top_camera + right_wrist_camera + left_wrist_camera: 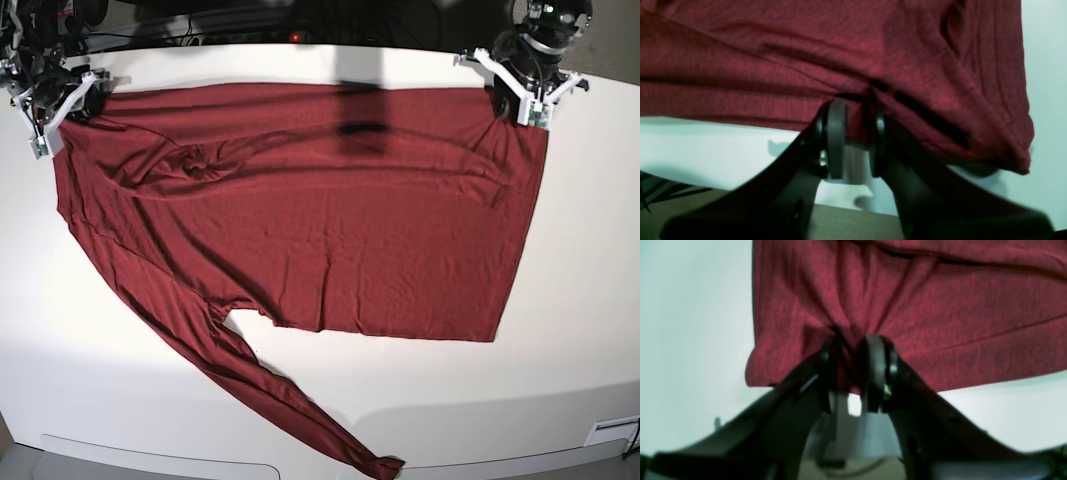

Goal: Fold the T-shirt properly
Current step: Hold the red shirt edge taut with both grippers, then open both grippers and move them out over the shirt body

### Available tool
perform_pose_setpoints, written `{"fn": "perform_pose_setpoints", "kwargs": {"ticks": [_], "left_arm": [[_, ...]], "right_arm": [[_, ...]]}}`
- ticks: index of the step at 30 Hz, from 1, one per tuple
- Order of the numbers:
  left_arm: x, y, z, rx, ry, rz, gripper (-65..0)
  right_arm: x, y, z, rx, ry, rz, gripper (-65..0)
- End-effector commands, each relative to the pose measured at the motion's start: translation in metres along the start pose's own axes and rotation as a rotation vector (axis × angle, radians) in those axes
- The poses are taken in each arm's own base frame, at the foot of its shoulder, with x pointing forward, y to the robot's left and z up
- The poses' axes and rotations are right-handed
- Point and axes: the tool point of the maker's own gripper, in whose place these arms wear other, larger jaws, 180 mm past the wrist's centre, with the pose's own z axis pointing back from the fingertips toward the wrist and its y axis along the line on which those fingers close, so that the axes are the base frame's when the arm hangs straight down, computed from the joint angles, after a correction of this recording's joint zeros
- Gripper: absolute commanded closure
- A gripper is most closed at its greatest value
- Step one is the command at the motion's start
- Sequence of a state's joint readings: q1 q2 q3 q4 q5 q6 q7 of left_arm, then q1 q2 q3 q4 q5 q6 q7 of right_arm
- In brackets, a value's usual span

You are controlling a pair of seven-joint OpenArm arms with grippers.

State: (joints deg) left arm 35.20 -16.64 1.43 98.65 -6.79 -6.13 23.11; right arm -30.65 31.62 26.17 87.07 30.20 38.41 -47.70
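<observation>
T-shirt (pixel 290 240) fabric sits pinched in both grippers, left (pixel 853 373) and right (pixel 855 140), at its 2 corners along the table's (pixel 580 330) robot-side edge. From them it stretches away across the tabletop, its long axis running between the 2 arms. 1 sleeve (pixel 290 400) trails diagonally to the far edge, nearer the right arm's side; bunched folds could snag the next fold.
</observation>
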Motion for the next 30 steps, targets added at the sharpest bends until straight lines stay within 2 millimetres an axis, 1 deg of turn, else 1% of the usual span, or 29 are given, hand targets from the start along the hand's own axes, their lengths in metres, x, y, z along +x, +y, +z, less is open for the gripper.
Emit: {"fn": "perform_pose_setpoints", "kwargs": {"ticks": [1,4,7,12,15,18,20,23,27,30], "left_arm": [[-0.047,-0.005,0.010,-0.010,0.197,-0.017,-14.0],[-0.036,-0.006,0.017,-0.001,0.165,-0.014,-14.0],[-0.028,-0.007,0.018,0.000,0.145,-0.023,-14.0],[-0.026,-0.007,0.018,-0.001,0.138,-0.023,-14.0],[-0.022,-0.007,0.018,-0.001,0.117,-0.023,-14.0],[-0.019,-0.007,0.018,0.000,0.104,-0.025,-14.0],[-0.013,-0.006,0.019,0.010,0.087,-0.049,-14.0],[0.009,-0.006,0.022,0.019,0.005,-0.075,-14.0],[0.045,0.000,0.027,0.060,-0.122,-0.059,-14.0],[0.068,0.006,0.022,0.076,-0.171,-0.060,-14.0]], "right_arm": [[-0.026,-0.009,0.003,-0.037,0.123,0.019,-12.1],[-0.029,-0.007,0.004,-0.028,0.140,0.031,-12.1],[-0.035,-0.005,0.004,-0.019,0.152,0.041,-12.1],[-0.043,-0.003,0.005,-0.014,0.170,0.043,-12.1],[-0.039,0.002,0.005,0.007,0.150,0.031,-12.1],[-0.030,0.009,0.005,0.041,0.102,0.012,-12.1],[-0.021,0.013,0.006,0.054,0.067,0.014,-12.1],[-0.006,0.016,0.010,0.051,0.019,0.041,-12.1],[0.020,0.022,0.016,0.060,-0.062,0.067,-12.1],[0.034,0.029,0.019,0.088,-0.111,0.066,-12.1]]}}
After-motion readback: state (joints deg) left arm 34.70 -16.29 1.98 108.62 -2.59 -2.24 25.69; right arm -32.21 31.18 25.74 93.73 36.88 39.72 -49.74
